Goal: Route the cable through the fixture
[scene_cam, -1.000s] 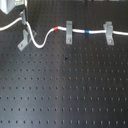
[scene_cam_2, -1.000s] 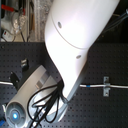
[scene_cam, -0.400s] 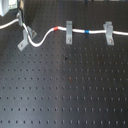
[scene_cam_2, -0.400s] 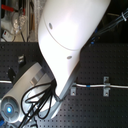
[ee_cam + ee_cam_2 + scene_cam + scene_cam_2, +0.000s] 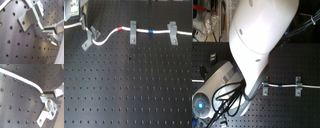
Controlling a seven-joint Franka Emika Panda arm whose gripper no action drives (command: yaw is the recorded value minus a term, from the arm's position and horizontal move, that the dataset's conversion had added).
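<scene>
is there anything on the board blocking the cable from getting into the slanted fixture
Nothing visible does. In the first exterior view the cable already runs up to the forked top of the fixture, with only bare board around them.

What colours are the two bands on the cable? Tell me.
One red, one blue, on the white cable; clearest in the first exterior view.

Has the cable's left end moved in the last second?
Yes. In the first exterior view the cable left of the fixture has dropped and now leaves toward the first exterior view's left.
</scene>
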